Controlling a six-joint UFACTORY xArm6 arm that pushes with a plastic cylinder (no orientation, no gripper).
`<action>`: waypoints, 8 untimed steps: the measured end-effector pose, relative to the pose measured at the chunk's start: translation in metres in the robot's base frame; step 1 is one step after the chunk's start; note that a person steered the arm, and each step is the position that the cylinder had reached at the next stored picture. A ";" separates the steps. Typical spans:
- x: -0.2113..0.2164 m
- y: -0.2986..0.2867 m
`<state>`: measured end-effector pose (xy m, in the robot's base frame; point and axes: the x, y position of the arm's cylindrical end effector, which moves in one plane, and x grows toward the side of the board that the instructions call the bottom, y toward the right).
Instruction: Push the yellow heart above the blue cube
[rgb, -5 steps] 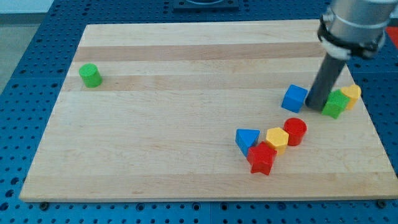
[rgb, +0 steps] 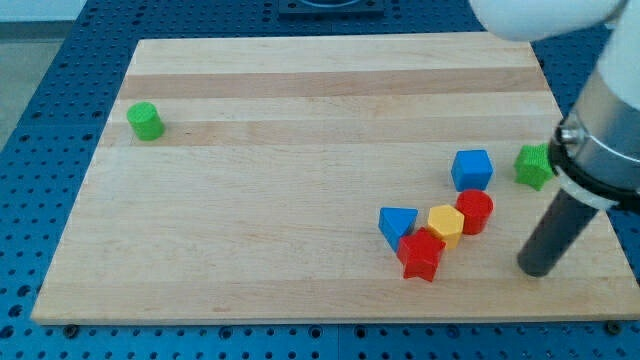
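The blue cube (rgb: 472, 169) sits on the wooden board (rgb: 300, 110) at the right. A green block (rgb: 534, 165) lies just to its right. The yellow heart does not show; the arm covers the spot by the board's right edge where it lay before. My tip (rgb: 537, 271) rests on the board near the bottom right corner, well below and to the right of the blue cube, touching no block.
Below the blue cube a cluster lies together: a red cylinder (rgb: 475, 211), a yellow hexagon (rgb: 445, 225), a blue triangle (rgb: 397, 223) and a red star (rgb: 421, 255). A green cylinder (rgb: 145, 121) stands far left.
My tip has moved from between the blue cube and the green block down toward the bottom right. The green block has shifted slightly left. The yellow heart is now hidden behind the arm.
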<state>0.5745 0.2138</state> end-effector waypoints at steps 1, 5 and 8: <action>-0.073 0.063; -0.188 0.047; -0.182 0.010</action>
<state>0.3921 0.2233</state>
